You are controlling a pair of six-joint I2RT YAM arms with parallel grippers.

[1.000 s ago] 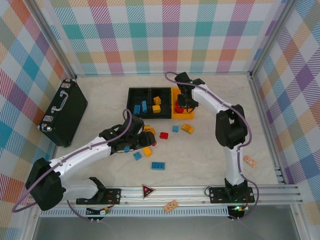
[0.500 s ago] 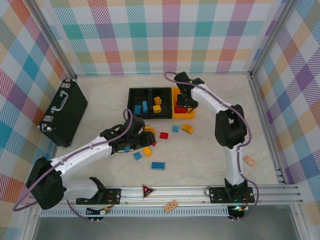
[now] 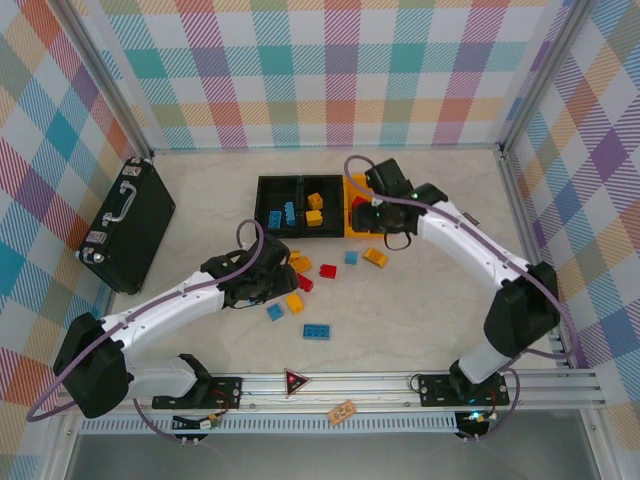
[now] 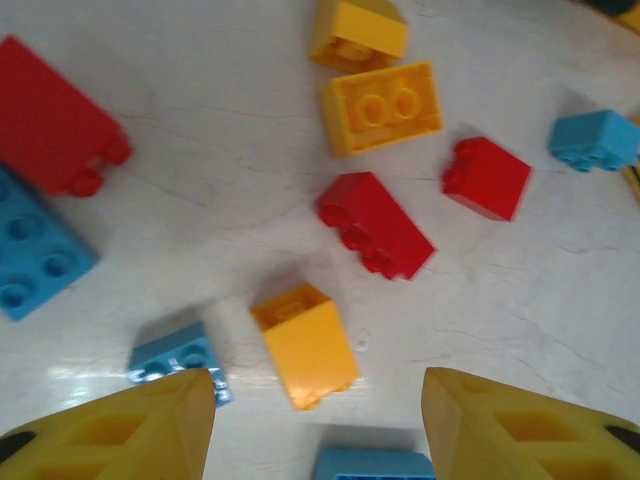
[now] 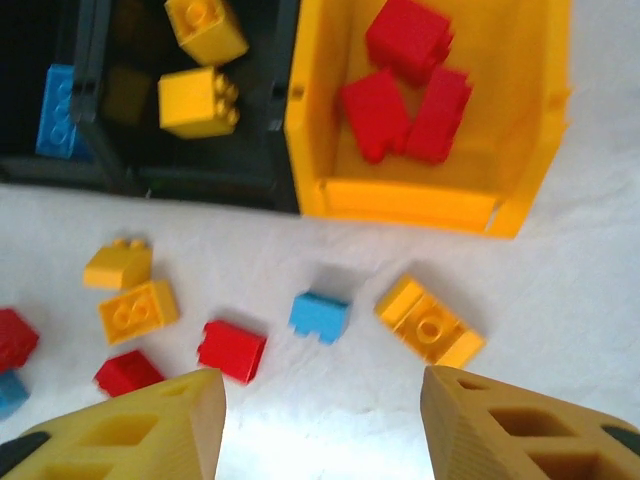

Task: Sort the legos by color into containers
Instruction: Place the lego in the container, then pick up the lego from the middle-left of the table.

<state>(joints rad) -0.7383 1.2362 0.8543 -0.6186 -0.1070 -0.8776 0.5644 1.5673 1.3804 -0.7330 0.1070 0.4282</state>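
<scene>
While the left end effector (image 4: 318, 388) hovers, jaws apart, over a yellow brick (image 4: 308, 348), the right end effector (image 5: 322, 385), likewise apart and empty, faces the yellow bin (image 5: 410, 205).

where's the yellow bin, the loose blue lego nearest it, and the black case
yellow bin (image 5: 410, 203), right wrist view, on its near wall
blue lego (image 5: 320, 316), right wrist view, middle of the brick
black case (image 3: 140, 232), top external view, on the lid beside the silver handle
</scene>
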